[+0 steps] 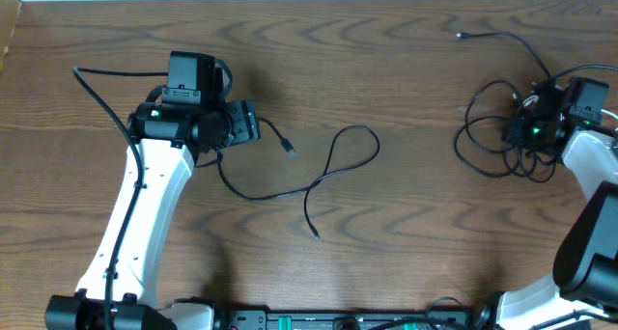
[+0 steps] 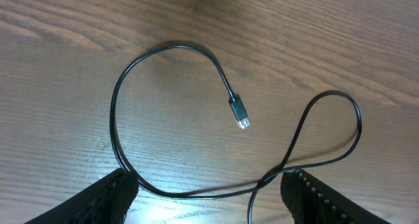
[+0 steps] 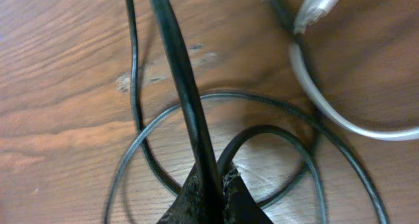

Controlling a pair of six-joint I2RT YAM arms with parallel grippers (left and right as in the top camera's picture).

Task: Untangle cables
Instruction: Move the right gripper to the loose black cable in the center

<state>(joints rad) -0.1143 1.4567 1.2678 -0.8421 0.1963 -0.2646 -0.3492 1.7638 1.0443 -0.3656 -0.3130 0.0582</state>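
Observation:
One black cable (image 1: 333,166) lies apart in loose loops at the table's middle, and its plug (image 2: 240,114) rests on the wood. My left gripper (image 2: 209,188) hovers over that cable's left bend. It is open, and the cord (image 2: 196,194) runs on the table between its fingers (image 2: 111,198) without being pinched. At the right, a tangle of black cables (image 1: 480,147) lies in overlapping loops. My right gripper (image 3: 213,185) is shut on one black cord (image 3: 177,67) of that tangle, which rises taut from the jaws. A white cord (image 3: 327,106) curves beside it.
A cord end (image 1: 461,35) from the tangle trails toward the back left. The left arm's own thicker black wire (image 1: 101,94) arcs over the table at the left. Bare wood (image 1: 406,79) separates the two cable groups.

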